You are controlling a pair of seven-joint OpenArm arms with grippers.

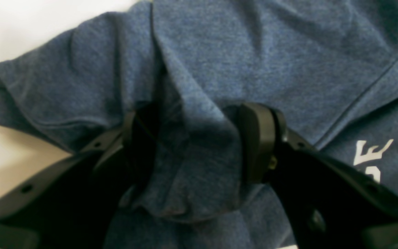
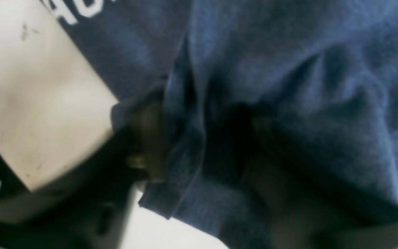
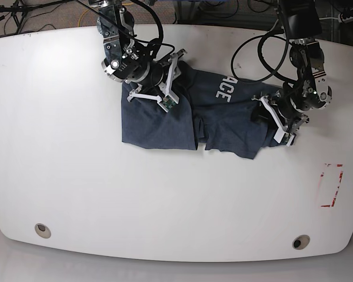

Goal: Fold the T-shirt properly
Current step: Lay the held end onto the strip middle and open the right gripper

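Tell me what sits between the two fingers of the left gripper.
A bunched ridge of the T-shirt fills the gap between the left gripper's fingers; they press it from both sides. The left wrist view shows this.

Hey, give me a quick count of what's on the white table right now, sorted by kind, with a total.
T-shirts: 1, the T-shirt, dark blue with white letters, partly folded.
Robot hands: 2, the right hand and the left hand, the left gripping cloth of the shirt, the right still closing on it.
Red rectangle marks: 1, the red outline near the table edge.
Total: 4
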